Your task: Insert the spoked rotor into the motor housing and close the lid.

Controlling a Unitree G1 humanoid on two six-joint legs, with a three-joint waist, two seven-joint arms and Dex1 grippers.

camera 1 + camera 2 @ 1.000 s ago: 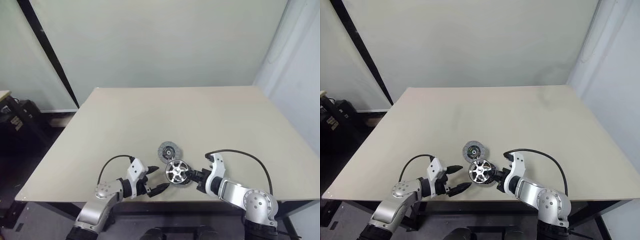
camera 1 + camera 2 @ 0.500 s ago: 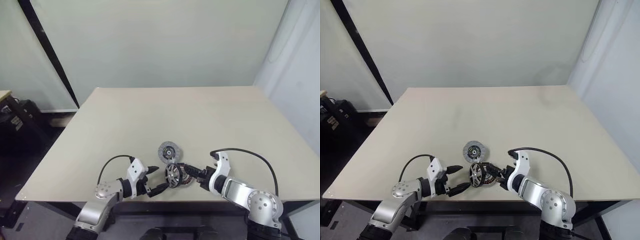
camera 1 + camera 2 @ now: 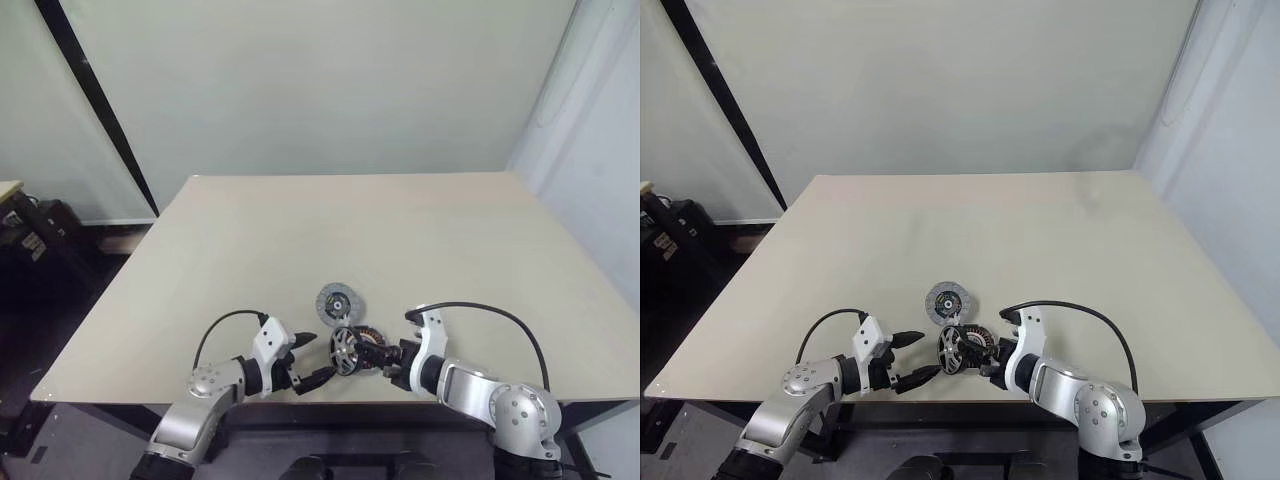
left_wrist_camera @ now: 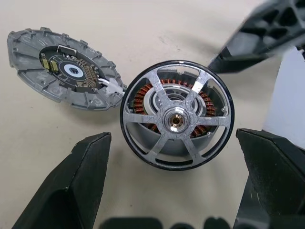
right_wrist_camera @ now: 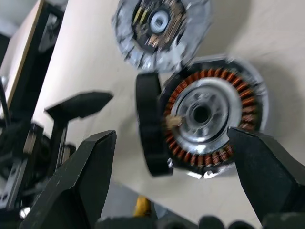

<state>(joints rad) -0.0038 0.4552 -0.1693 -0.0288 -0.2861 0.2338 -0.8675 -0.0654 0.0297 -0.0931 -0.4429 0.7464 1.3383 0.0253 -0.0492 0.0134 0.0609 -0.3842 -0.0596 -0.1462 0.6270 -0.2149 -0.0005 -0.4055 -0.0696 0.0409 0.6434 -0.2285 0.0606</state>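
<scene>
Now, rotor (image 4: pixel 175 121): tilted on edge against the housing (image 5: pixel 209 114), between both grippers.
Left gripper (image 3: pixel 312 359): spread, empty.
Right gripper (image 3: pixel 378 354): released, empty.
Lid (image 3: pixel 339 300): just beyond.

Spoked rotor (image 4: pixel 175 121): bright silvery metal, brushed, satin sheen on the spokes; brass-coloured centre at the hub; outer rim black and smooth. Motor housing (image 5: pixel 213 117): copper-orange wire coils, glossy, around a pale smooth machined metal core. Lid (image 4: pixel 62 70): dull grey cast-looking metal, matt, notched edge; dark circuit-board face at the centre with small gold contacts. Table (image 3: pixel 300 240): beige, matt, faintly scuffed. Fingers (image 4: pixel 76 191) of both grippers: black matt plastic.
</scene>
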